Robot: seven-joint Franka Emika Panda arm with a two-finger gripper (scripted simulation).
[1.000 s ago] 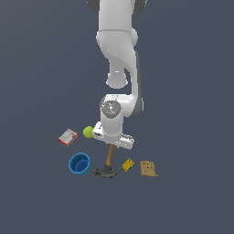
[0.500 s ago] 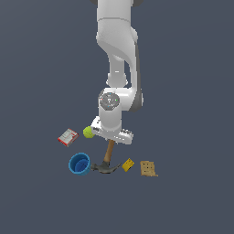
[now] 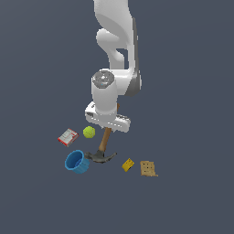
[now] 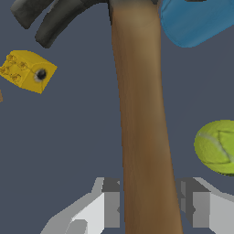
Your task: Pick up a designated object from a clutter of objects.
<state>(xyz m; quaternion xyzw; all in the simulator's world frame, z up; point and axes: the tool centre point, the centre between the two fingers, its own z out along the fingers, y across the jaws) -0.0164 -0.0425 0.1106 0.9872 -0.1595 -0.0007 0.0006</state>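
I have the gripper [image 4: 148, 208] straddling the hammer [image 4: 139, 119] partway along its wooden handle, head end ahead of the jaws. Jaws stand narrow, a pad close on either side of the handle; they hold it. The hammer looks to be off the floor, above the clutter: blue cup [image 3: 76, 161] by the head, ball [image 4: 217, 146] off one jaw, yellow block [image 4: 27, 69] off the other. My read: grip made; lift under way.

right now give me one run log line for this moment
phase: lift | gripper: closed, fingers holding hammer handle | blue cup beside hammer head | hammer lifted
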